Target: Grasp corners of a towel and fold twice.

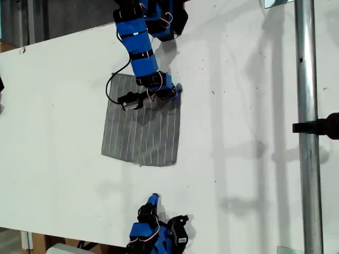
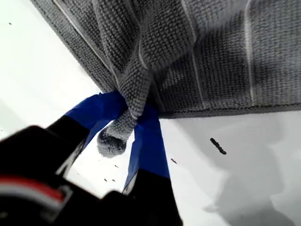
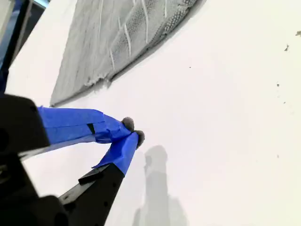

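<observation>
The grey striped towel (image 1: 142, 132) lies on the white table (image 1: 243, 132), mostly flat. My first gripper (image 1: 176, 90) reaches in from the exterior view's top and sits at the towel's far corner on that view's right. In the first wrist view, my first gripper (image 2: 129, 120) is shut on that corner (image 2: 113, 141), and the towel (image 2: 211, 56) bunches up from its blue fingers. My second gripper (image 1: 154, 198) rests near the table's front edge, a short way from the towel's near edge. In the second wrist view, my second gripper (image 3: 131, 133) is shut on nothing, with the towel (image 3: 117, 42) ahead of it.
A metal pole (image 1: 306, 79) with a black clamp (image 1: 320, 127) runs down the exterior view's right. A black cable (image 1: 110, 87) from the first arm loops over the towel's far edge. The table's front edge lies just behind the second arm.
</observation>
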You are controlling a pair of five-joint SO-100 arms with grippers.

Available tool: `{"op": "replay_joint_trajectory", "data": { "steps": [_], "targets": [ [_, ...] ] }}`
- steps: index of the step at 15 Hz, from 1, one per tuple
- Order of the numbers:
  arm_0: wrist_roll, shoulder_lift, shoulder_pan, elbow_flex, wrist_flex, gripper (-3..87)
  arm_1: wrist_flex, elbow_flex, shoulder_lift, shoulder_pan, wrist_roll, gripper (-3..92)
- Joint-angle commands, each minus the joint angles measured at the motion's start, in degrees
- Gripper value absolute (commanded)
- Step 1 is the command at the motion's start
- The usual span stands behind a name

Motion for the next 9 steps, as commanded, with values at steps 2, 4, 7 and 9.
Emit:
{"op": "replay_joint_trajectory", "data": {
  "steps": [2, 4, 7, 9],
  "targets": [
    [-4.6, 0.4, 3.5, -2.7, -1.8, -3.0, -0.3, -1.5, 0.4, 0.2, 0.1, -0.2],
    [-4.3, -4.5, 6.2, -15.1, -6.1, -3.2, -0.5, -1.3, 0.4, 0.4, 0.1, -0.2],
    [4.1, -46.3, 9.7, -50.7, -5.7, -3.2, -0.7, -1.2, 0.4, 1.1, -0.3, -0.2],
    [14.8, -70.0, 10.3, -74.3, 2.4, -3.2, -0.8, -1.2, 0.4, 1.1, -0.4, -0.2]
  ]
}}
